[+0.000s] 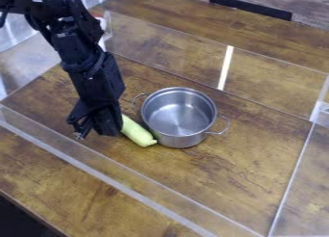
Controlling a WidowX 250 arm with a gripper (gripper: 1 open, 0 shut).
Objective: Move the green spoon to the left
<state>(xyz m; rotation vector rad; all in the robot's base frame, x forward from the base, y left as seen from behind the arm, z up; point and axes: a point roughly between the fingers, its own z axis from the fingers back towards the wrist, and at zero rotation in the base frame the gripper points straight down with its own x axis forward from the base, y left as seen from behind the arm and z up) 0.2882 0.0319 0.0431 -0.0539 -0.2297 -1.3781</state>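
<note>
The green spoon (pixel 138 134) lies on the wooden table just left of the steel pot (pixel 179 116). Only its yellow-green handle shows. Its left end, bowl included, is hidden under my gripper (pixel 95 129). The black gripper points steeply down at that end, with its fingers drawn together around it, low over the tabletop. The spoon still rests on the table, slanting from upper left to lower right.
Clear acrylic walls (pixel 229 67) fence the work area on all sides. The near wall (pixel 129 188) runs close below the gripper. Bare wood lies to the left of the gripper and in front of the pot. A white object (pixel 98 25) stands at the back left.
</note>
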